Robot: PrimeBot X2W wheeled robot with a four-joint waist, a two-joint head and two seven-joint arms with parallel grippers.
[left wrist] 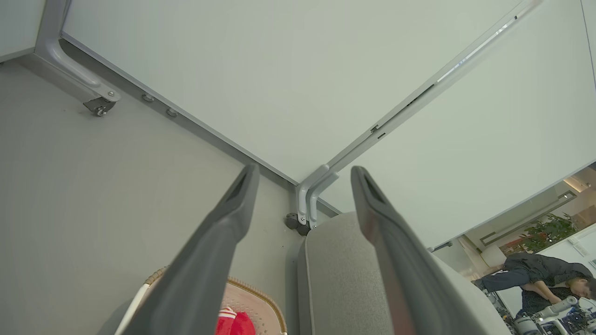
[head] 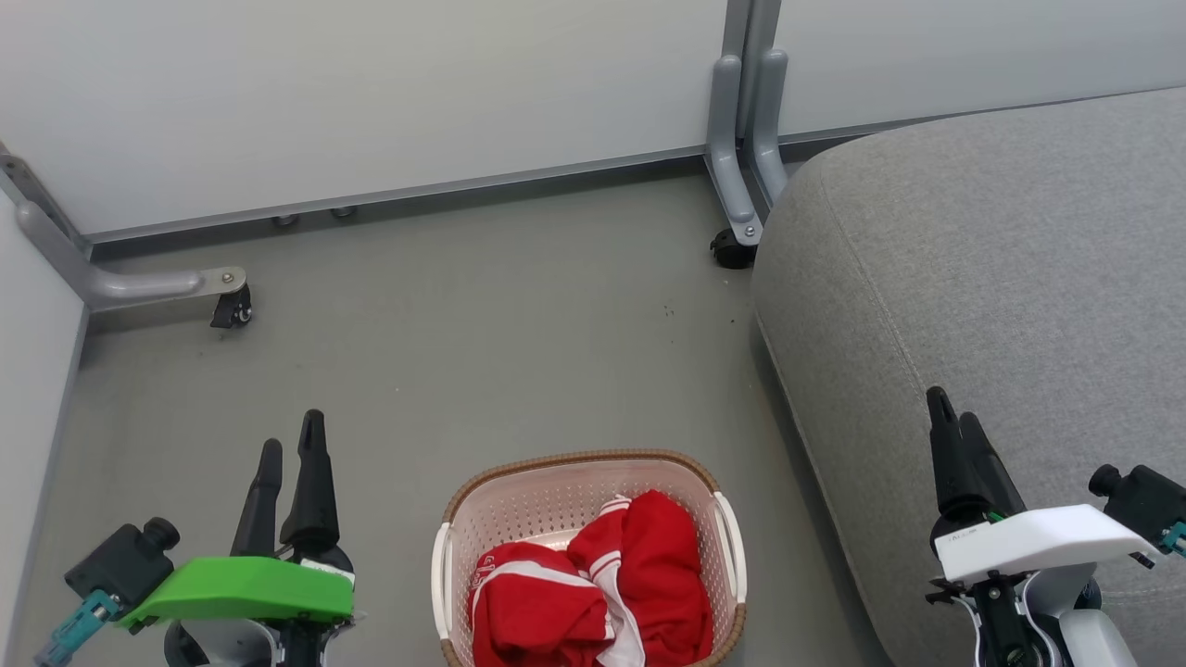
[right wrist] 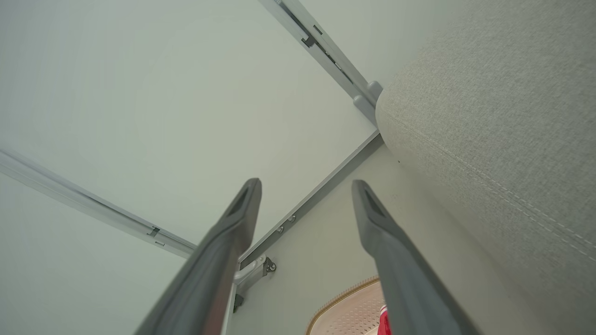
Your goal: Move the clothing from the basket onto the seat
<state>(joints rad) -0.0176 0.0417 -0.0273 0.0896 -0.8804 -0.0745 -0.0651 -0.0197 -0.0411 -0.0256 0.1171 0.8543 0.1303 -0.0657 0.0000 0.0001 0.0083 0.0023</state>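
While the clothing (head: 593, 593) lies crumpled inside the basket (head: 574, 458), both tools hang free and hold nothing. The garments are red with white stripes and trim. They are heaped toward the near side of the basket, so part of its perforated bottom is bare at the far side. The basket stands upright on the grey floor (head: 463, 324), near the rounded side of the seat (head: 1001, 278), with a strip of floor between the two.

The left tool (head: 292, 431) sits to the left of the basket, over the floor, with its fingers pointing away from the robot. In the left wrist view its two dark fingers are well apart, with a wide gap between the tips and nothing in it. Past them that view shows the basket's woven-look rim, a scrap of red cloth and the end of the seat.

The right tool (head: 952, 406) is over the near edge of the seat, to the right of the basket. In the head view its fingers look close together, but the right wrist view shows them spread wide and empty, with the seat's stitched seam on one side and a corner of the basket below.

Pale partition panels (head: 371, 93) close off the floor behind. Their grey frame legs (head: 741, 167) end in a black caster (head: 732, 250) just beside the seat's far corner. In the left wrist view a person (left wrist: 535, 274) bends forward beyond the panels, near a green plant (left wrist: 549, 232).
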